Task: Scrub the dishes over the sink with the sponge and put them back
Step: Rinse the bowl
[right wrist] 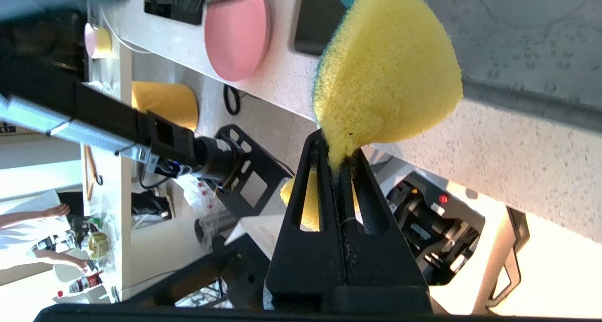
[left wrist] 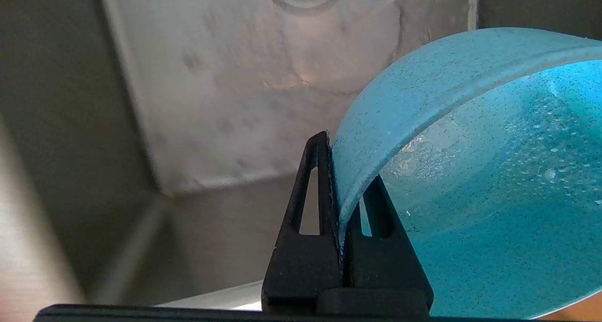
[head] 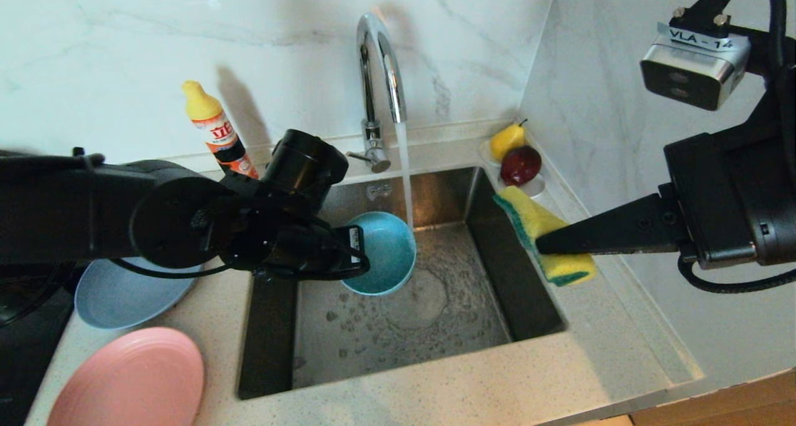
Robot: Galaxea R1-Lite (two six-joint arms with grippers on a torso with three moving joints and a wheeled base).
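Rectangular stainless steel sink [head: 497, 277] set in speckled pale stone counter [head: 472, 382], basin floor wet and beaded, round strainer drain mid-floor. Curved chrome faucet [head: 379, 71] runs a thin stream into the basin. Round matte pink plate [head: 127, 379] lies flat on the counter left of the sink, round grey-blue plate [head: 118, 295] just behind it, partly under the left arm. Left gripper [left wrist: 345, 190] reaches over the sink's left side, jaws pinched tight on the rim of the small teal bowl [head: 382, 252], which is tilted on edge above the basin beside the stream, inside surface water-dotted. Right gripper [right wrist: 339, 164] hovers over the sink's right edge, jaws clamped on the sponge [head: 547, 236], porous yellow foam squashed, green scouring layer on one face. Yellow-capped detergent bottle [head: 217, 130] stands at the back wall. Pear [head: 507, 140] and dark red fruit [head: 521, 165] sit in the back right corner.
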